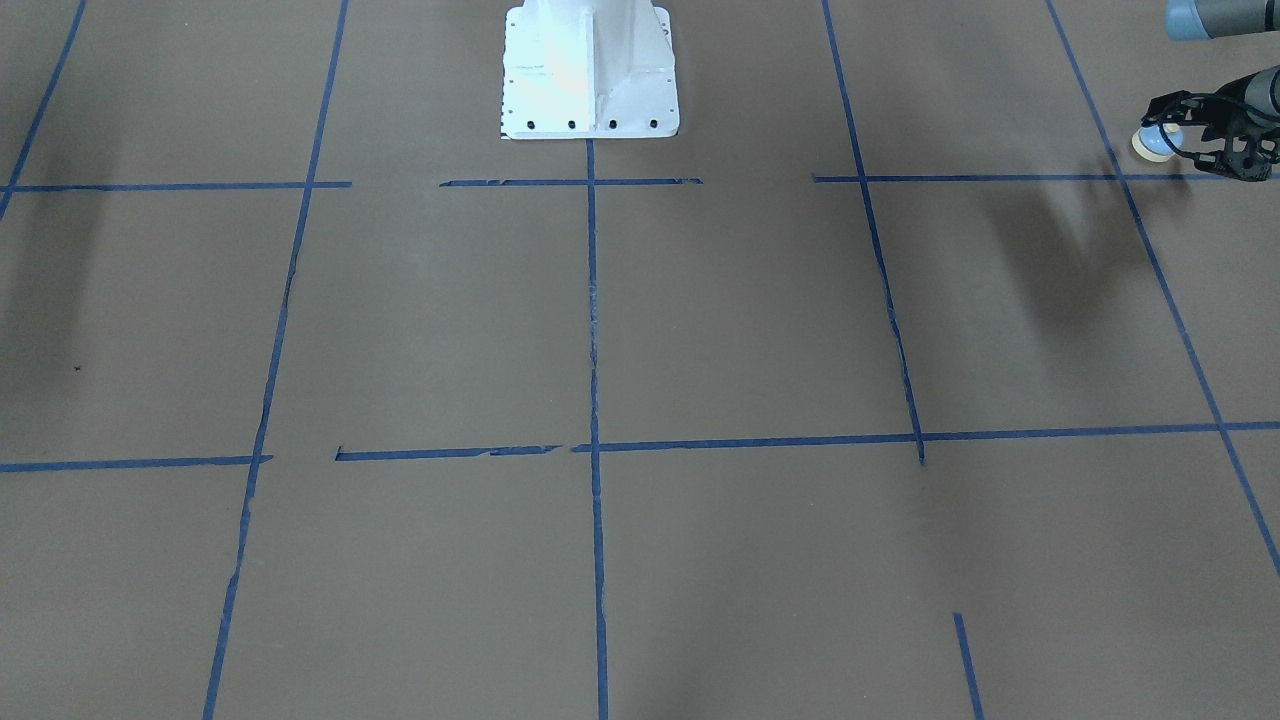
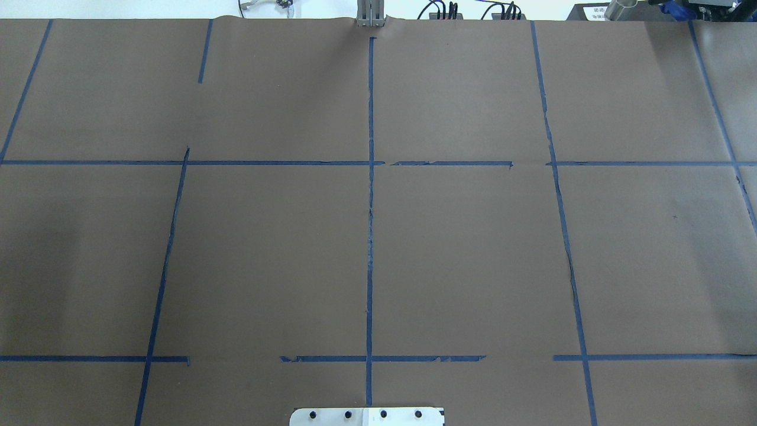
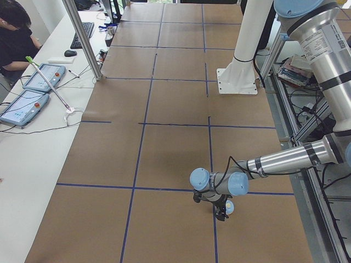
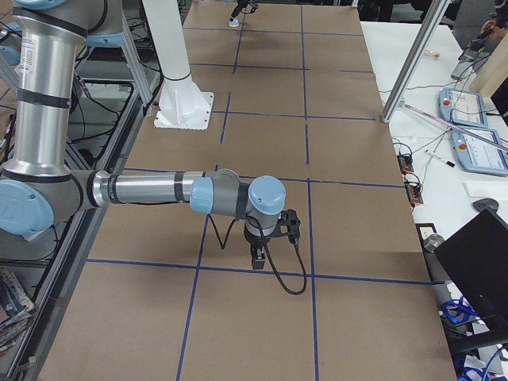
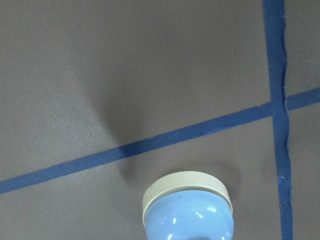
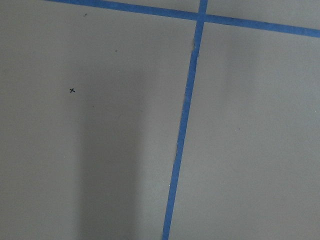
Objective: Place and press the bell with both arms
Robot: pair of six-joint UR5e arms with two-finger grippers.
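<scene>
Surface: brown paper tabletop point(image 2: 473, 266) gridded with blue tape point(image 2: 370, 236); white pedestal point(image 1: 590, 70) at the robot-side edge.
Left end: left gripper point(image 1: 1172, 130) is open just above the bell point(image 1: 1155, 143) close to the left-end edge.
Cut off: bell's dome, in the wrist view.
Right end: right gripper point(image 4: 258, 258) is well apart from it; it is open and empty.

The brown-papered table point(image 1: 760, 320) carries a grid of blue tape lines point(image 1: 592, 300). A white pedestal point(image 1: 590, 70) stands well apart from the left claw point(image 1: 1168, 130). Across the table from that claw, an operator point(image 3: 16, 38) sits near two tablets point(image 3: 46, 76).
</scene>
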